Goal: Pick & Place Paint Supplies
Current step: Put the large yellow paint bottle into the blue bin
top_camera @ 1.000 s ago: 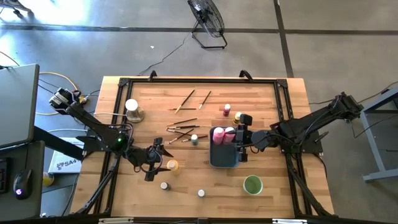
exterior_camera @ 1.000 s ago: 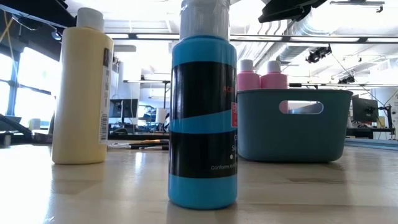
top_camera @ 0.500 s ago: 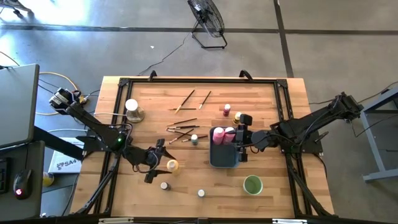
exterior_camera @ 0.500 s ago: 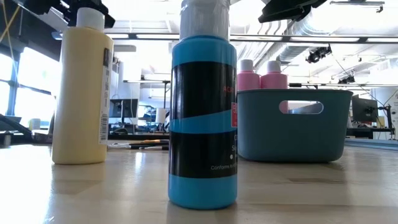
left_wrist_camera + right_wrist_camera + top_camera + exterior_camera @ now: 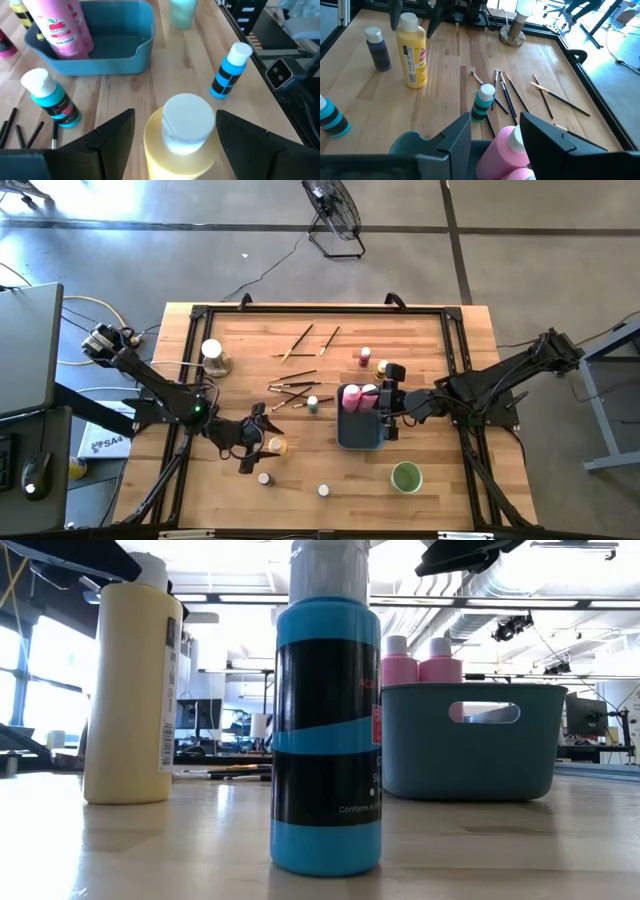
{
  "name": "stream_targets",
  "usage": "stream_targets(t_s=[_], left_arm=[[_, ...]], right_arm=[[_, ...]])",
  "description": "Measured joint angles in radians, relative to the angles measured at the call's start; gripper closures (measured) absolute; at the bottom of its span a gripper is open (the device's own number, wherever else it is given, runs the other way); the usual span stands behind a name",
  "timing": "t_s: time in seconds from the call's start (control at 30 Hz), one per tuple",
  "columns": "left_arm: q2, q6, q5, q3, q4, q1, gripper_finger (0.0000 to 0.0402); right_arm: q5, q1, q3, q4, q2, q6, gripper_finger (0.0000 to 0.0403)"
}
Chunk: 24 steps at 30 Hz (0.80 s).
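A yellow squeeze bottle (image 5: 277, 445) with a white cap (image 5: 186, 121) stands upright on the wooden table. My left gripper (image 5: 262, 443) is open, one finger (image 5: 107, 137) on each side of the bottle's top, with a gap on the left side only. Two pink bottles (image 5: 358, 394) stand in the blue-grey tray (image 5: 360, 432). My right gripper (image 5: 386, 414) hangs open above the tray's right end, clear of the pink bottle (image 5: 502, 150) below it. Small capped bottles (image 5: 312, 403) (image 5: 264, 478) (image 5: 323, 491) and brown-handled paintbrushes (image 5: 294, 386) are spread on the table.
A round green cup (image 5: 406, 476) stands near the tray's right front corner. Two small bottles (image 5: 373, 362) and more brushes (image 5: 316, 338) lie farther back. A white-topped round object (image 5: 212, 356) stands at the far left. A blue bottle (image 5: 325, 730) stands close to the low camera.
My left gripper has edged a little closer to the yellow bottle's top; in the low view its dark body now shows over the bottle's cap. The bottle has stayed where it was.
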Motion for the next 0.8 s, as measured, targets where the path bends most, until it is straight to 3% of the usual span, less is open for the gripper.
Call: stream_targets(t_s=[0.5,0.8], left_arm=[[0.006,-0.003,-0.013,0.000,0.003,0.000,0.0135],[0.006,-0.003,-0.016,0.000,0.008,0.000,0.0212]], right_arm=[[0.000,0.000,0.000,0.001,0.000,0.000,0.0241],[0.000,0.000,0.000,0.002,0.000,0.000,0.0241]])
